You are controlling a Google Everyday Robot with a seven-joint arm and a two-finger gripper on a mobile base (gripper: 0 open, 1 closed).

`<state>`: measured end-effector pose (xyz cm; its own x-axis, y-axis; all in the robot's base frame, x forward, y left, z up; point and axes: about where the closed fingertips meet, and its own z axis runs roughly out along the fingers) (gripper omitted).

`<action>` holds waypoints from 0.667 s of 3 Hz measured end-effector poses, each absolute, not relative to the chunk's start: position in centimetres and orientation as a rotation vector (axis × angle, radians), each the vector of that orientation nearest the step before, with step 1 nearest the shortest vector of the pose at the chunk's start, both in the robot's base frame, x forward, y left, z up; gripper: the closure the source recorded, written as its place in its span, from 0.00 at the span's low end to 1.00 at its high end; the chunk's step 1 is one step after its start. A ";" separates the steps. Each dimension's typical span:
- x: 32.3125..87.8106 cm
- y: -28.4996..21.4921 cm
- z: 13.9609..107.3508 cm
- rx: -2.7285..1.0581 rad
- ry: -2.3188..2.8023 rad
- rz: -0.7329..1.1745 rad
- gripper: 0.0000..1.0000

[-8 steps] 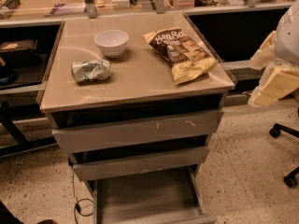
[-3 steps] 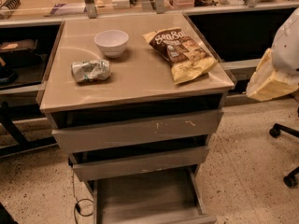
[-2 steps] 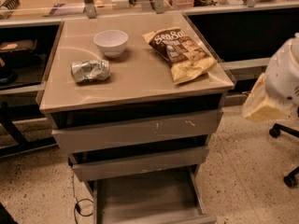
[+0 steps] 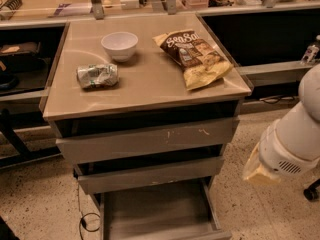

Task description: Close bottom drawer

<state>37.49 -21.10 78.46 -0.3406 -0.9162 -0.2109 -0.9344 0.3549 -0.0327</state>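
The bottom drawer (image 4: pixel 155 209) is the lowest of three grey metal drawers in the cabinet. It is pulled far out toward me, its deep box is open to view, and its front lies at the lower edge of the view. The middle drawer front (image 4: pixel 150 175) and the scratched top drawer front (image 4: pixel 145 140) above it stick out only a little. My white arm (image 4: pixel 292 134) comes in from the right. My gripper (image 4: pixel 257 170) shows as a pale yellow end piece to the right of the cabinet, level with the middle drawer and apart from it.
On the cabinet top (image 4: pixel 150 91) stand a white bowl (image 4: pixel 119 45), a crushed can (image 4: pixel 97 75) and a chip bag (image 4: pixel 195 54). A black cable (image 4: pixel 82 219) lies on the floor at the left. A chair wheel (image 4: pixel 311 191) is at the far right. Shelves run along behind.
My arm has come down and leftward, from beside the cabinet top to beside the middle drawer. The drawers and the things on top have not moved.
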 end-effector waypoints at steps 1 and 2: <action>36.9 -21.1 77.4 -1.683 2.434 0.151 1.00; 36.5 -20.9 76.5 -1.686 2.440 0.188 1.00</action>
<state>36.46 -20.85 76.53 -0.3466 -0.9142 -0.2102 -0.9356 0.3530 0.0073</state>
